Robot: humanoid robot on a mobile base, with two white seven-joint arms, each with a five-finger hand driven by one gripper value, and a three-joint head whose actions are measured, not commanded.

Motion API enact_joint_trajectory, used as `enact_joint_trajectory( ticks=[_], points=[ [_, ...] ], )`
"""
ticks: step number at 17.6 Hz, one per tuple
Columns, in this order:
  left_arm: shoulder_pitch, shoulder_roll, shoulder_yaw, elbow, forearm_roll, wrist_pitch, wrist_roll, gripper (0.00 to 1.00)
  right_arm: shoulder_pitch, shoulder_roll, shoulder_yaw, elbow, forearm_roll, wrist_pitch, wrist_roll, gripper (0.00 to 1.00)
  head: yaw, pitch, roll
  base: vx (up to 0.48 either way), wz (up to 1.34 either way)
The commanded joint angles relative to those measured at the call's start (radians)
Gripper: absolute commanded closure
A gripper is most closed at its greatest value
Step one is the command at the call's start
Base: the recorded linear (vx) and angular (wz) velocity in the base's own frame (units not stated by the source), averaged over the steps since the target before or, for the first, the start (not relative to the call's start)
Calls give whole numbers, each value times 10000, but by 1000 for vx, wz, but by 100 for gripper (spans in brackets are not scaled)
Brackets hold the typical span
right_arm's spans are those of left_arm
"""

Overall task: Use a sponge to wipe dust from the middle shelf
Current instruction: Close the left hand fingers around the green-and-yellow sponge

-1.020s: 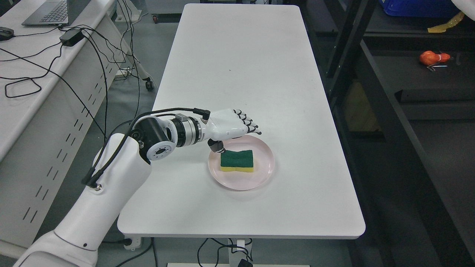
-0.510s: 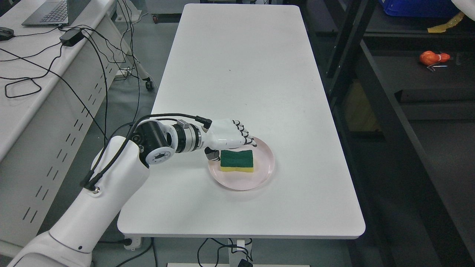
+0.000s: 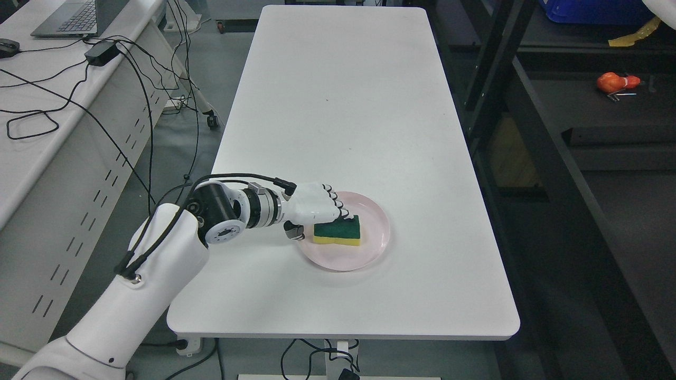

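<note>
A green-topped yellow sponge (image 3: 340,230) lies flat on a pink plate (image 3: 376,232) at the near middle of the white table (image 3: 343,95). My left hand (image 3: 320,223) hangs low over the sponge's left end. Its fingers (image 3: 338,210) bend down onto the green top, while the thumb sits by the plate's left rim, just apart from the sponge. The sponge rests on the plate, not lifted. A black shelf rack (image 3: 528,132) stands to the right of the table. My right arm does not show.
On the rack's shelf lie an orange object (image 3: 618,82) and a blue bin (image 3: 591,10) higher up. A second desk (image 3: 31,153) at the left carries a laptop (image 3: 74,16), a power brick and loose cables. The table's near edge lies below the plate.
My left hand has dropped and pulled back to the left, from above the plate's far rim down onto the sponge's left end, with its fingers bending more. The sponge and plate have stayed put.
</note>
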Motion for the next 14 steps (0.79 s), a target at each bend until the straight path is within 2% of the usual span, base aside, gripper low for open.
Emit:
enact_joint_trajectory(
  ticks=[1, 5, 6, 8, 11, 14],
  points=[
    [55, -111, 139, 418, -79, 49, -1, 20, 0, -175, -2, -174, 0, 4, 2, 0, 0, 0, 0, 0, 0],
    [55, -173, 538, 479, -64, 33, -1, 34, 0, -175, -2, -174, 0, 4, 2, 0, 0, 0, 0, 0, 0],
    [70, -234, 858, 495, -49, 33, -1, 44, 0, -175, -2, -174, 0, 4, 2, 0, 0, 0, 0, 0, 0],
    [55, -433, 1563, 510, -48, -58, -1, 56, 0, -175, -2, -174, 0, 4, 2, 0, 0, 0, 0, 0, 0],
    [85, -465, 2225, 633, -33, -257, 14, 64, 0, -175, -2, -174, 0, 4, 2, 0, 0, 1, 0, 0, 0],
    [131, -495, 3128, 954, 59, -1114, 14, 83, 0, -175, -2, -174, 0, 4, 2, 0, 0, 1, 0, 0, 0]
  ],
)
